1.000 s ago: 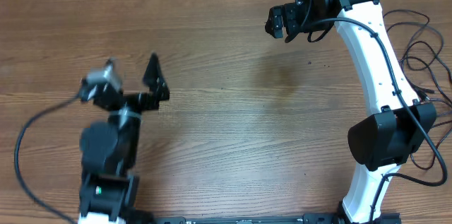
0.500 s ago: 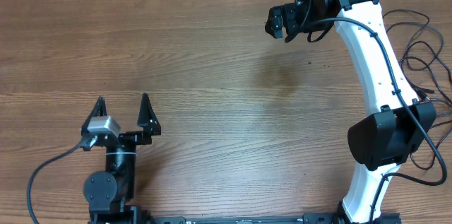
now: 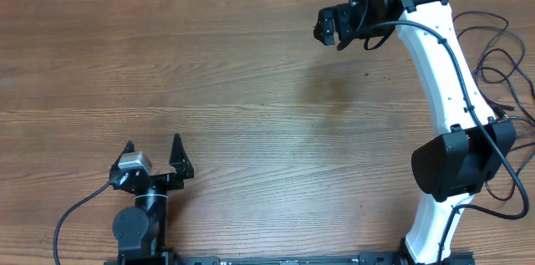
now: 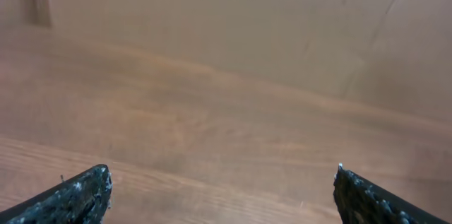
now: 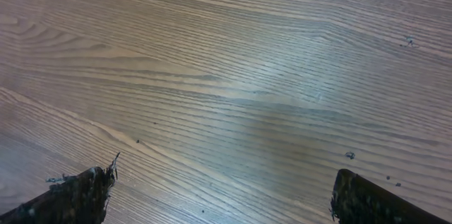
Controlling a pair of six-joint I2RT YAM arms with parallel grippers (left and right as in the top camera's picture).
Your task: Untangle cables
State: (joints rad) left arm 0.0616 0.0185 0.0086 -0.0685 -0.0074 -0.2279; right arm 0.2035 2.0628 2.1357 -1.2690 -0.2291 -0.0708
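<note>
As both sit over table (image 3: 251,89), two grippers counted: left gripper (image 3: 152,141) near front edge, left side, jaws apart; right gripper (image 5: 222,178) near back edge, jaws apart.

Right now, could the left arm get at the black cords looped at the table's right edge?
Probably not: the left claw sits open by its own base, and the right arm stands between it and the cords.

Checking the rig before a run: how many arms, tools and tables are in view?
Arms: 2 (left arm, right arm)
Tools: 2, both open (left tool, right tool)
Table: 1 (table)
Total: 5
</note>
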